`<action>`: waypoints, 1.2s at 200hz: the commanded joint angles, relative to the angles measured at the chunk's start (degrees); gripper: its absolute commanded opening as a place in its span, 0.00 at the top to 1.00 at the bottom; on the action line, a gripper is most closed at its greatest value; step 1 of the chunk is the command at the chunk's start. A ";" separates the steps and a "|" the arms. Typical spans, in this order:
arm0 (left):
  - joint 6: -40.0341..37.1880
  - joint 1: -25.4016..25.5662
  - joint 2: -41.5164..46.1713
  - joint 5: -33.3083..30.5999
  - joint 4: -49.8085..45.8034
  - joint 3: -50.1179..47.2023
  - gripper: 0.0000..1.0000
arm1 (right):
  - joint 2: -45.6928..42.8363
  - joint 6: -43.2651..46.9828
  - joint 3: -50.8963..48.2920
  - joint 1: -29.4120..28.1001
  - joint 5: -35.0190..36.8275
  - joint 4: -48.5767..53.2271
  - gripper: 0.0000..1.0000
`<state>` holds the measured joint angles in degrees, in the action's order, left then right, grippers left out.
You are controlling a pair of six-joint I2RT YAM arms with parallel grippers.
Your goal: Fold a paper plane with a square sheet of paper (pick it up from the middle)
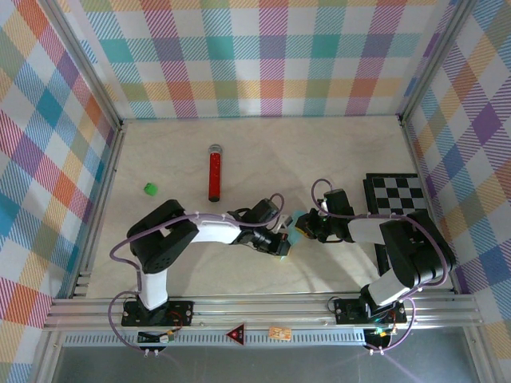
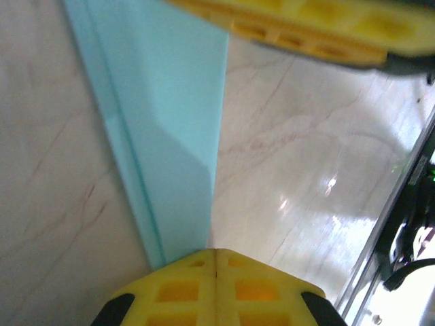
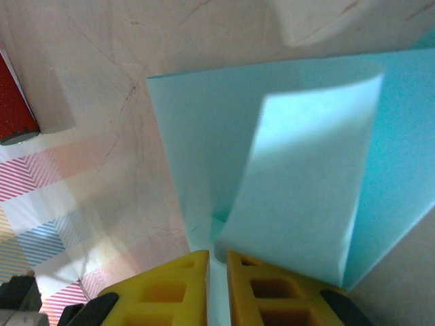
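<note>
Left end effector clamped on cyan paper (image 3: pixel 204 136), right end effector part open around it; marbled table (image 1: pixel 319 152), plaid walls (image 1: pixel 263 56).

My top camera looks down from above and behind the arm bases (image 1: pixel 156 307), taking in the whole table (image 1: pixel 335 152). Each wrist camera peers along its own yellow fingers (image 2: pixel 177 295), very close, toward the light cyan paper (image 2: pixel 170 102), which all three views share.
</note>
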<state>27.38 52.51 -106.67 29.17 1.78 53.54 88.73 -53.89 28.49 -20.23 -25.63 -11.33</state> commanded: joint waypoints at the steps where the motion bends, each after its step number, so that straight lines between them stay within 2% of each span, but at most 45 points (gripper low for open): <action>1: -2.38 1.19 2.71 -1.91 -9.06 -4.92 0.97 | 2.06 0.91 -1.68 0.45 5.26 6.41 0.83; 62: -5.79 2.27 8.18 -3.03 -11.65 -6.70 0.96 | 2.45 0.77 -1.77 0.46 4.98 5.97 0.83; 97: -1.03 1.92 10.14 -3.17 -6.04 -3.95 0.98 | 2.11 0.63 -1.69 0.46 4.63 5.93 0.83; 139: 4.44 1.89 3.58 1.40 1.90 2.61 0.98 | 2.05 0.60 -1.71 0.53 4.53 5.93 0.83; 162: 3.87 1.92 0.77 0.93 -0.01 3.90 0.99 | 2.10 0.55 -1.77 0.54 4.63 5.88 0.83; 183: 0.98 1.98 -1.12 0.50 -6.04 3.79 0.99 | 2.19 0.55 -1.77 0.45 4.39 5.57 0.83; 240: -0.53 1.98 3.93 0.09 -7.80 -5.30 0.99 | 2.22 1.02 -1.60 0.50 3.70 5.47 0.83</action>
<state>28.01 54.13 -105.19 28.88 -0.54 52.49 88.73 -53.89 28.49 -20.23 -25.67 -11.40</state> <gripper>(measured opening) 0.048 0.170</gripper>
